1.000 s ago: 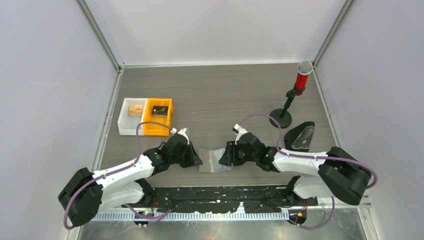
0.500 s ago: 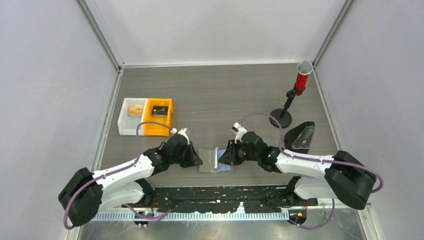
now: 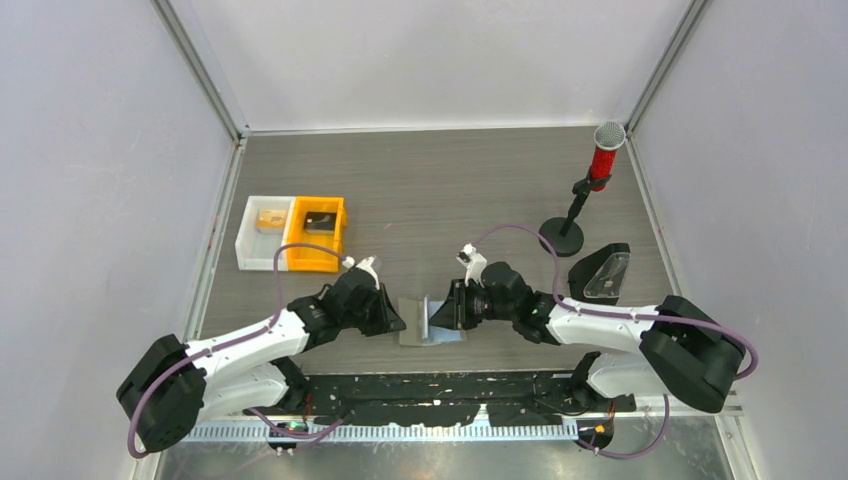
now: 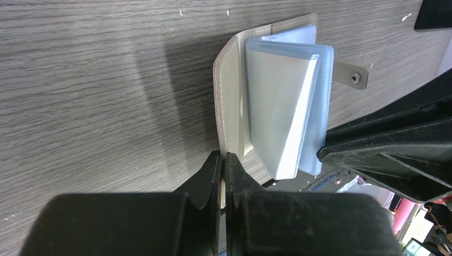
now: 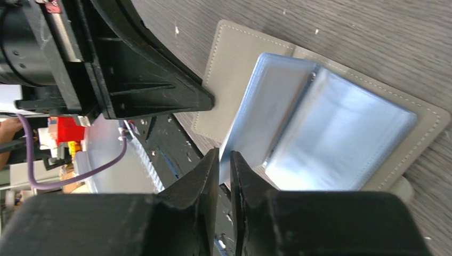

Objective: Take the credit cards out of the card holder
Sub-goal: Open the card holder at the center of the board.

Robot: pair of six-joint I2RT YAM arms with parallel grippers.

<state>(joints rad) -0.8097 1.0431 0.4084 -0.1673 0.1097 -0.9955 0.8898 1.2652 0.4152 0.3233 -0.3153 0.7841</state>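
The card holder [image 3: 413,323] lies spread on the table between my grippers, grey cover down. In the left wrist view my left gripper [image 4: 223,160] is shut on the near edge of its grey cover [image 4: 230,74]. Light blue plastic sleeves [image 4: 282,106] stand up from the fold. In the right wrist view my right gripper [image 5: 225,158] is shut on the edge of one light blue plastic sleeve [image 5: 266,101] and holds it raised, tilted over the grey panel [image 5: 229,64]. In the top view the left gripper [image 3: 398,321] and right gripper [image 3: 440,317] are close together over the holder.
An orange bin [image 3: 317,236] and a white bin [image 3: 264,232] stand at the left. A red microphone [image 3: 603,160] on a black stand and a black wedge-shaped stand [image 3: 601,272] are at the right. The table's near edge is just in front of the holder.
My right gripper has moved left, swinging the light blue sleeve up from flat to upright over the fold. My left gripper has stayed put on the cover.
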